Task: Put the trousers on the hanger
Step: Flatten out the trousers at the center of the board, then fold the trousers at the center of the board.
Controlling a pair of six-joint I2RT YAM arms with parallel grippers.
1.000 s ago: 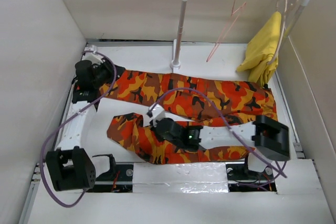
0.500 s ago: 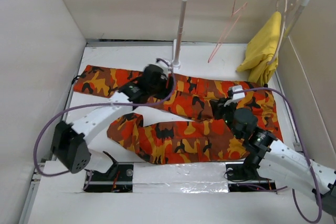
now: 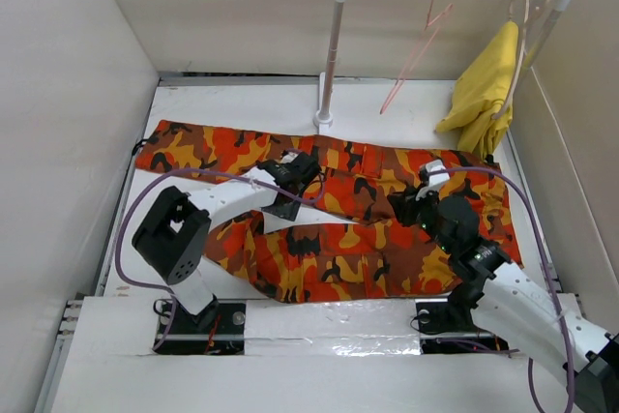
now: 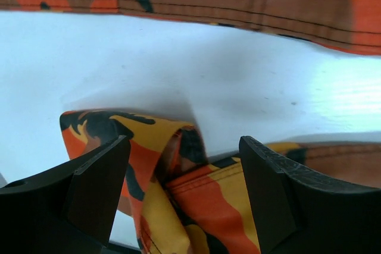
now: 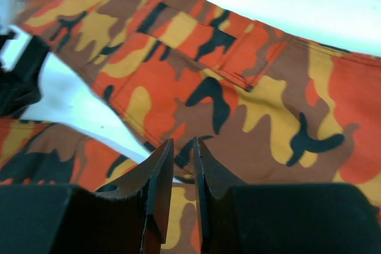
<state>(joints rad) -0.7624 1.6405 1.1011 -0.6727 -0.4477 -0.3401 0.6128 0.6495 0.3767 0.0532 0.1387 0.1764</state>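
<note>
The trousers [image 3: 368, 260] lie spread on the table, orange, red, black and brown camouflage, the far leg stretched to the left and the near leg folded back on itself. My left gripper [image 3: 288, 200] is low over that fold. In the left wrist view its jaws [image 4: 183, 144] stand wide open around a bunched fold of the trousers [image 4: 202, 200], not pinching it. My right gripper [image 3: 412, 202] hovers over the seat of the trousers [image 5: 238, 87]; its jaws [image 5: 183, 147] are a narrow slit apart with nothing between them. The pink wire hanger [image 3: 418, 45] hangs bare on the rail.
A white rail stand [image 3: 329, 55] rises at the back of the table [image 3: 251, 103]. A yellow garment [image 3: 484, 89] on a pale hanger hangs at the rail's right end. Walls close in on the left, back and right.
The left gripper came from the far-left leg end to the fold of the near leg and opened wide. The right gripper moved right to the trousers' seat and parted slightly.
</note>
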